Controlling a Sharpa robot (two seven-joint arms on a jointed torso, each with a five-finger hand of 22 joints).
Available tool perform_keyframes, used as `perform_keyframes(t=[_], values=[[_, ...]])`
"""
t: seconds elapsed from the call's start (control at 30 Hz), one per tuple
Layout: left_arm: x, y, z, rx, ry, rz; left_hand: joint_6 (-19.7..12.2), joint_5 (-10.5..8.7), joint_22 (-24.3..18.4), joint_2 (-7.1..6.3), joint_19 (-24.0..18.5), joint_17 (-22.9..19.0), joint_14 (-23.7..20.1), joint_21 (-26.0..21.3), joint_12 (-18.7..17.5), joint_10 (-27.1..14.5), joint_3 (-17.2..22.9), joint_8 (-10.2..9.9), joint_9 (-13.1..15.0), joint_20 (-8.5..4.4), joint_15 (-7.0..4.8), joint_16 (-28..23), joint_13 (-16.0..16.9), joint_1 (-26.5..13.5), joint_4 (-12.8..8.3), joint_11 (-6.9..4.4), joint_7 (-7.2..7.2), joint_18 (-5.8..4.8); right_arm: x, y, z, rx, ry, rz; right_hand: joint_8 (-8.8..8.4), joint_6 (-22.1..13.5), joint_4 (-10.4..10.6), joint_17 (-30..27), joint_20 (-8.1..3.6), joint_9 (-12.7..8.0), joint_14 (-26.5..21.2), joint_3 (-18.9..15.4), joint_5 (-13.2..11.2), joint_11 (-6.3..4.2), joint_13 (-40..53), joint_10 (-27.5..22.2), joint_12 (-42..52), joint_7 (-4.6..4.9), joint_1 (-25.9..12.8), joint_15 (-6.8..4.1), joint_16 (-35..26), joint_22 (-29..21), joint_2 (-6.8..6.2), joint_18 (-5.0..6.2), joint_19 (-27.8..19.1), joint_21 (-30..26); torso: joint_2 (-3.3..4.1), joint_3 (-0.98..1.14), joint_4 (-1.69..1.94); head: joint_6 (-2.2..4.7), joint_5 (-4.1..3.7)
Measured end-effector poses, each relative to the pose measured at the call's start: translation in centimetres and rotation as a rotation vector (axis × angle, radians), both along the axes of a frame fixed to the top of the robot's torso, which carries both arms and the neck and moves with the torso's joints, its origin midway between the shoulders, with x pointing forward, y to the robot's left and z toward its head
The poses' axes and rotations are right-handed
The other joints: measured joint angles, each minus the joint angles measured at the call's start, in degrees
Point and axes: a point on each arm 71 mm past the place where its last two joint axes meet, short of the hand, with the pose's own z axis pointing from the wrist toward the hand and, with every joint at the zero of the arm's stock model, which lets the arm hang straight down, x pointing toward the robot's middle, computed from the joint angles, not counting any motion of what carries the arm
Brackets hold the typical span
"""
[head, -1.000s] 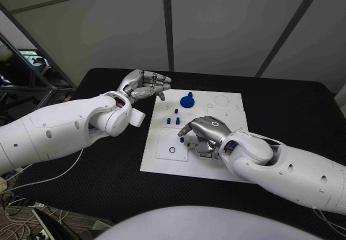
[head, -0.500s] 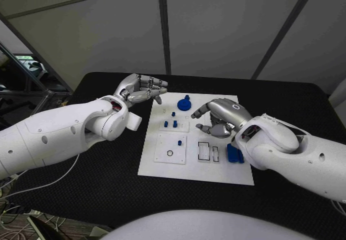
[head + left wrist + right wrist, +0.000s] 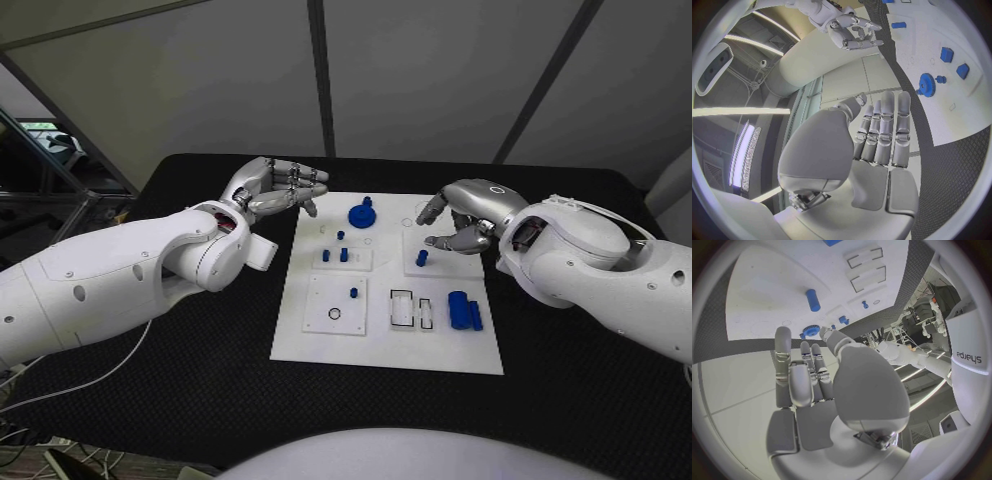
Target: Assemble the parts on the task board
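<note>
Small blue plastic peg point(image 3: 421, 257) standing upright on the white task board point(image 3: 382, 355), just below the right robot hand point(image 3: 464, 220), fingers loosely curled, empty. Likely light, stiff, slick; best pinched at its sides. Left robot hand point(image 3: 274, 187) empty, fingers half curled, above the black tabletop point(image 3: 216, 350).

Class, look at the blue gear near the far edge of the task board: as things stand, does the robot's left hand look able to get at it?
Probably yes. The left hand is empty, just beyond the task board's edge, and the blue gear lies close beside it with nothing between them. The right hand is off to the other side.
</note>
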Motion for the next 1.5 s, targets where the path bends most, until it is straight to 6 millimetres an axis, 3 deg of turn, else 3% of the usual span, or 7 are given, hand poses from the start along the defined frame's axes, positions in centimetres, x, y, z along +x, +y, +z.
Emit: perform_keyframes(t=[0.6, 0.83, 1.1, 1.5], values=[[0.1, 0.2, 0.0, 0.002, 0.001, 0.003, 0.0, 0.0, 0.01, 0.0, 0.0, -0.01, 0.0, 0.0, 0.01, 0.0, 0.0, 0.0, -0.04, 0.0, 0.0, 0.0, 0.01, 0.0, 0.0, 0.0, 0.0, 0.0, 0.2, 0.8, -1.3, -0.107, 0.115, 0.035, 0.0, 0.0, 0.61, -0.51, 0.0, -0.01, 0.0, -2.48, 0.62, -0.2, 0.01, -0.62, 1.87, 0.0, 0.02, 0.0, -0.26, -0.58, 0.02, 0.01, 0.0, -0.56, 0.01, -0.02, 0.02, -0.27, 0.05], [0.1, 0.2, 0.0, 0.002, 0.001, 0.003, 0.0, 0.0, -0.04, 0.0, 0.0, -0.07, 0.0, 0.0, 0.24, 0.0, 0.0, 0.0, -0.04, 0.0, 0.0, 0.0, 0.01, 0.0, 0.0, 0.0, 0.0, 0.0, 0.6, 1.0, -1.8, -0.123, 0.131, 0.034, 0.0, 0.21, 0.61, -0.51, -0.21, 0.0, 0.0, -2.48, 0.62, -0.6, 0.01, -0.13, 2.71, -0.21, 1.14, 0.0, -0.26, -0.09, 1.14, 0.01, 0.21, -0.56, 0.0, 0.01, 0.02, -0.35, 0.12], [0.1, 0.2, 0.0, 0.002, 0.001, 0.003, 0.01, 0.0, -0.04, 0.0, 0.0, -0.07, 0.0, 0.0, 0.24, 0.01, 0.0, 0.0, -0.04, 0.0, 0.0, 0.0, -0.04, 0.0, 0.0, 0.0, -0.01, 0.0, 0.8, 1.3, -2.4, -0.142, 0.139, 0.036, 0.28, 1.19, 0.33, 0.3, -0.8, 0.12, -0.22, -1.3, 0.62, -0.83, 0.01, 1.93, 3.53, -0.05, 2.2, -0.22, 0.2, 1.5, 2.2, 0.01, 1.46, 0.5, -0.01, 0.03, -0.02, -0.42, 0.15], [0.0, 0.3, 0.0, 0.002, 0.001, 0.004, 0.01, 0.0, -0.04, 0.0, 0.0, -0.07, 0.0, 0.0, 0.24, 0.01, 0.0, 0.0, -0.04, 0.0, 0.0, 0.0, -0.04, 0.0, 0.0, 0.0, -0.01, 0.0, 0.9, 1.5, -2.9, -0.172, 0.153, 0.039, 0.84, 3.23, 0.61, 0.72, -1.03, 0.31, -0.2, 0.09, 0.32, -1.26, 0.02, 4.96, 3.86, -0.09, 2.2, -0.64, 0.55, 3.24, 2.19, 0.01, 2.45, 1.72, -0.01, 0.03, -0.03, -0.75, 0.25]])
